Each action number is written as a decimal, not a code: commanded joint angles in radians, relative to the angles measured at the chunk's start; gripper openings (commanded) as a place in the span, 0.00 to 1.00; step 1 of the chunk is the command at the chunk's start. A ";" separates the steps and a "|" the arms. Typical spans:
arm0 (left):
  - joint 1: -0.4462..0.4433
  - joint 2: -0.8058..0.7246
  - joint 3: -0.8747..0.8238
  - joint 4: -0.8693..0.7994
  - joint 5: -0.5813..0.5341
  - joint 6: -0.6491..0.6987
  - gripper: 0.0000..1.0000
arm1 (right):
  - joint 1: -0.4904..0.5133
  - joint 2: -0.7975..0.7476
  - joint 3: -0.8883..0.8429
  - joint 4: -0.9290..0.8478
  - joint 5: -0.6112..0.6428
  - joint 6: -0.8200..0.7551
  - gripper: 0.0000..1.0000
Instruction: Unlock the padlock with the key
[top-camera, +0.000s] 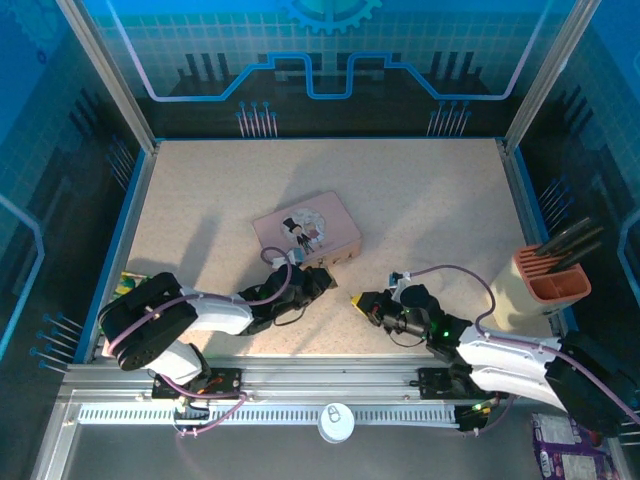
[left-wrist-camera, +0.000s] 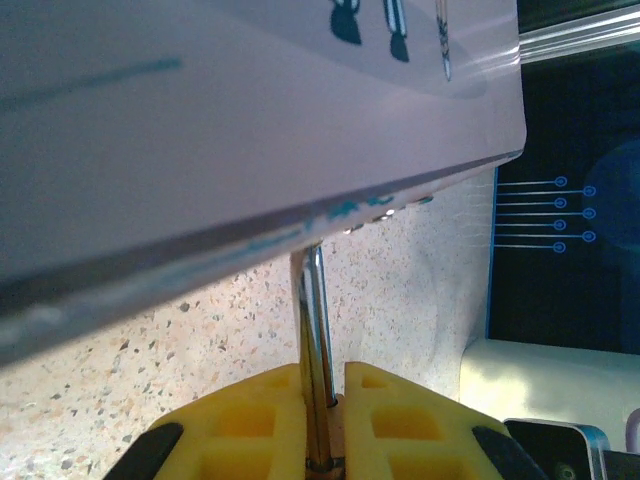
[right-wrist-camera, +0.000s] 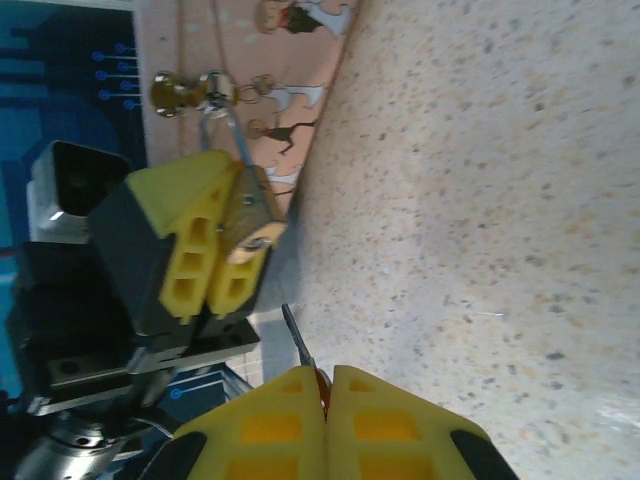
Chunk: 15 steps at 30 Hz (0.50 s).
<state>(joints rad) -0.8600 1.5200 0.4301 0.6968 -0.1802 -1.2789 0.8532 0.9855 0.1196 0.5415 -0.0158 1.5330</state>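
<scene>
The left pincer is clamped on the padlock, holding it just beside the near edge of the tin; the brass body sits between the yellow fingers. The shackle runs out from them up to the tin's rim, where it seems hooked at the clasp. I judge the grip is meant to steady the lock so it cannot swing when the key goes in.

The right pincer is closed on the key, gripping the head so that only the thin blade sticks out; the blade's long axis points away from this pincer toward the padlock's body, and its tip stops short, the two apart. The padlock's long axis runs from tin to body, with the shackle-free end turned toward the key. Both sit low over the worktop; the next move calls for fine alignment of tip and keyhole, which I cannot make out.
</scene>
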 joint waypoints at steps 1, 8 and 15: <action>-0.005 -0.032 0.014 0.159 0.008 -0.032 0.09 | 0.019 0.029 0.013 0.084 0.017 0.061 0.00; -0.022 -0.016 0.004 0.193 -0.003 -0.070 0.08 | 0.029 0.189 0.000 0.305 -0.009 0.123 0.00; -0.033 0.010 0.000 0.229 -0.006 -0.101 0.07 | 0.059 0.355 -0.013 0.502 0.022 0.160 0.00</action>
<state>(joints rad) -0.8803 1.5291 0.4217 0.7372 -0.1932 -1.3273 0.8902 1.2976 0.1181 0.8970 -0.0250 1.6627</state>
